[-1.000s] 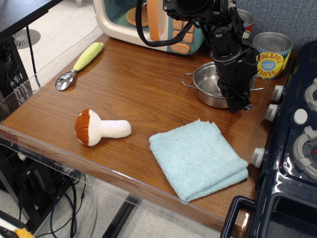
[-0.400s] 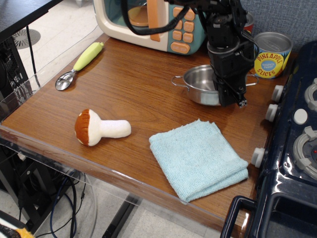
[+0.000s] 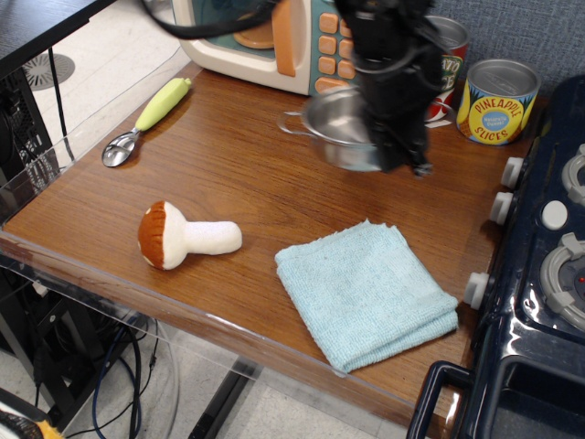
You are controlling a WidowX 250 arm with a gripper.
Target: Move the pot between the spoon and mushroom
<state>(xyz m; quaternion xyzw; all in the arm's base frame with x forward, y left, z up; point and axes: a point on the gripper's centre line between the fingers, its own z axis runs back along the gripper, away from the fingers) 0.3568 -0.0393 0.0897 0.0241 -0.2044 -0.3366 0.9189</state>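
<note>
The shiny steel pot (image 3: 334,130) hangs tilted above the table's back middle, in front of the toy microwave, with one wire handle pointing left. My gripper (image 3: 402,154) comes down from above, is blurred by motion, and is shut on the pot's right rim. The spoon (image 3: 151,115) with its yellow-green handle lies at the back left, with the bowl toward the table's left edge. The plush mushroom (image 3: 187,236) lies on its side at the front left, with the brown cap to the left. Bare wood lies between spoon and mushroom.
A folded light-blue cloth (image 3: 366,293) lies at the front right. A toy microwave (image 3: 274,37) stands at the back. A pineapple can (image 3: 498,101) and a red-labelled can (image 3: 450,46) stand at the back right. A toy stove (image 3: 548,265) borders the right edge.
The gripper has lifted the pot off the table and carried it left, away from the cans. Spoon, mushroom and cloth have not moved.
</note>
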